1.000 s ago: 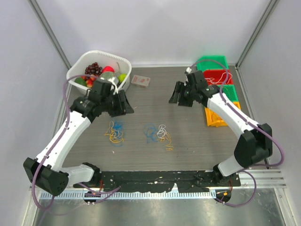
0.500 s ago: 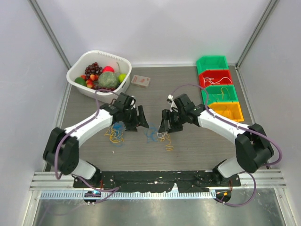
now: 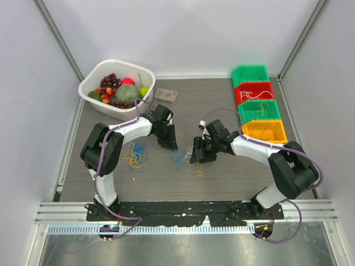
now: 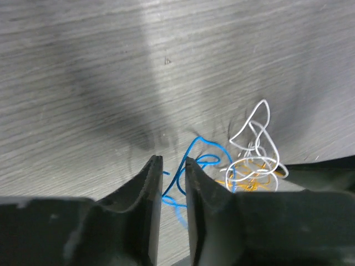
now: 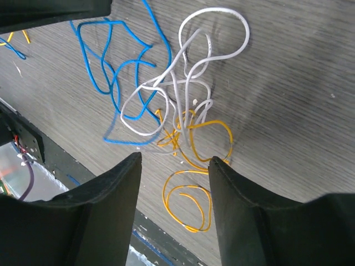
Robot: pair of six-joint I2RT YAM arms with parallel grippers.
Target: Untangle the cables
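Cables (image 3: pixel 187 159) in blue, white and yellow lie tangled at the middle of the table (image 3: pixel 188 111), and we see a second tangle (image 3: pixel 135 156) of yellow and blue to its left. The left gripper (image 4: pixel 173 160) is low over the middle tangle, its jaws narrowly apart with a blue strand (image 4: pixel 194 142) between them, not pinched. The right gripper (image 5: pixel 176 159) hovers over the yellow loops (image 5: pixel 191 199), jaws wide and empty. A white basket (image 3: pixel 145 71) holds grapes (image 3: pixel 111 82) and other fruit. Of the 4 bins at right, the red bin (image 3: pixel 272 87) holds a white cord (image 3: pixel 250 92).
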